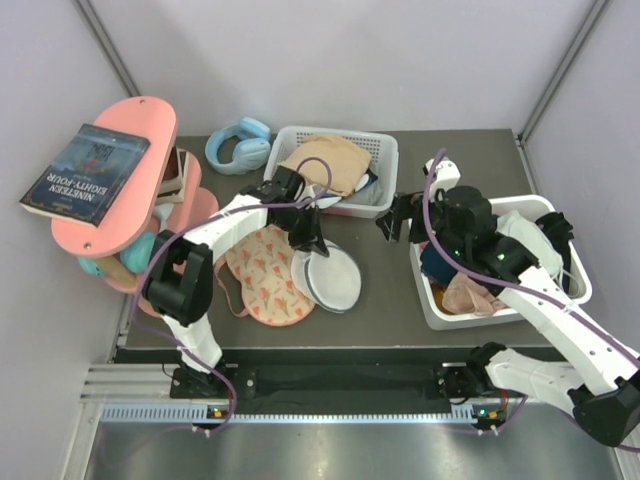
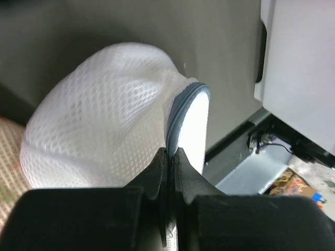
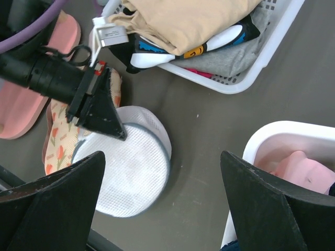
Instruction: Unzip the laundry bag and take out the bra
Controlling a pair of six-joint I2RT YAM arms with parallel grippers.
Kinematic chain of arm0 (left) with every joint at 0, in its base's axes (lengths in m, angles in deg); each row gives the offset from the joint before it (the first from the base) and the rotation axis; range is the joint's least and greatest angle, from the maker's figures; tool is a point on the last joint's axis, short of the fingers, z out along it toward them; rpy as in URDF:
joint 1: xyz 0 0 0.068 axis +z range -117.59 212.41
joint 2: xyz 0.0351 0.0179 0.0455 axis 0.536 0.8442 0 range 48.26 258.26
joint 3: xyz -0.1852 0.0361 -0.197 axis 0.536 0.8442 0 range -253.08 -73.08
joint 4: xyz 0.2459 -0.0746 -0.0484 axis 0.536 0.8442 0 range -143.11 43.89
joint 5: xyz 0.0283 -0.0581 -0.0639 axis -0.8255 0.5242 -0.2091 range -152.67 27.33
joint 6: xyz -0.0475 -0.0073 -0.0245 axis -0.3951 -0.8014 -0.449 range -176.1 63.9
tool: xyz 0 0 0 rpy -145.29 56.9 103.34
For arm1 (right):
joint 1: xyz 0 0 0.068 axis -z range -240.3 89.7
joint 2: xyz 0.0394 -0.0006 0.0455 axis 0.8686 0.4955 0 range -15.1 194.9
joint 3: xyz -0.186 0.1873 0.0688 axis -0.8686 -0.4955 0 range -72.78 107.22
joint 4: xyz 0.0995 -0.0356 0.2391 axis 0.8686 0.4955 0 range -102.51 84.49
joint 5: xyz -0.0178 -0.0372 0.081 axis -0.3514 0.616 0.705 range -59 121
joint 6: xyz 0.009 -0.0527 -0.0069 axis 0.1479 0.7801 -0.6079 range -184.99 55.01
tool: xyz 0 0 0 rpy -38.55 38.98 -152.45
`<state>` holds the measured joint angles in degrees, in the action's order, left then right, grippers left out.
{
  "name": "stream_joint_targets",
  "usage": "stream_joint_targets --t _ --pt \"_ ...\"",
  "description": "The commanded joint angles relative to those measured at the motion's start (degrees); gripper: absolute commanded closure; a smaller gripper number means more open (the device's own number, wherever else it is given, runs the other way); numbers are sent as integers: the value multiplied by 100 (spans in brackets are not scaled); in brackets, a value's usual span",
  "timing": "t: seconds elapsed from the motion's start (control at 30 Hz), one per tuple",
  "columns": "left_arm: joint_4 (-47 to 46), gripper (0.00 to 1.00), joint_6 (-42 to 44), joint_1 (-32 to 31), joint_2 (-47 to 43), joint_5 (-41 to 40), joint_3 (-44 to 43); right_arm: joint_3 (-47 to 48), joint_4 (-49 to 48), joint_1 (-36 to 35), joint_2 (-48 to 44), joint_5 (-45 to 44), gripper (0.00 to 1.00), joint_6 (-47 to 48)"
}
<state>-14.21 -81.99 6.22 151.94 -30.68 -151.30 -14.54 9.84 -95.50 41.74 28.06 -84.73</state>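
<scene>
Now the left gripper (image 2: pixel 170 152) is pinched tight on the grey zip rim of the laundry bag (image 1: pixel 335 282). The bag sits on the dark table (image 1: pixel 390 300), near the far basket (image 1: pixel 340 131). A tulip-patterned cloth lies flat just left of it, touching. The right gripper (image 3: pixel 162 154) hangs spread wide above, holding nothing.

Open table (image 1: pixel 385 285) between laundry bag (image 1: pixel 335 280) and right basket (image 1: pixel 450 318); rear basket (image 1: pixel 388 160) crowds behind.
</scene>
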Motion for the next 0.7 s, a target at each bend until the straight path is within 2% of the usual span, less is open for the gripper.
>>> stream_joint_targets --t 0.0,0.2,0.3,0.5,0.57,0.67 --pt "-276 100 -477 -8 -953 45 456 188 -169 -83 46 -5 9 -47" --pt "-987 100 -1514 -8 -1718 -421 641 311 -178 -110 187 48 9 -38" --pt "-1682 100 -2340 -26 -2070 -1026 781 399 -187 -154 275 48 9 -29" --pt "-2570 100 -4131 -280 -2712 -3108 1440 636 -213 -452 433 39 11 -47" --pt "-2528 100 -4520 -386 -2870 -3906 1668 689 -231 -592 512 39 12 -108" --pt "-2073 100 -5222 -614 -2967 -4594 1827 733 -240 -751 574 57 13 -143"
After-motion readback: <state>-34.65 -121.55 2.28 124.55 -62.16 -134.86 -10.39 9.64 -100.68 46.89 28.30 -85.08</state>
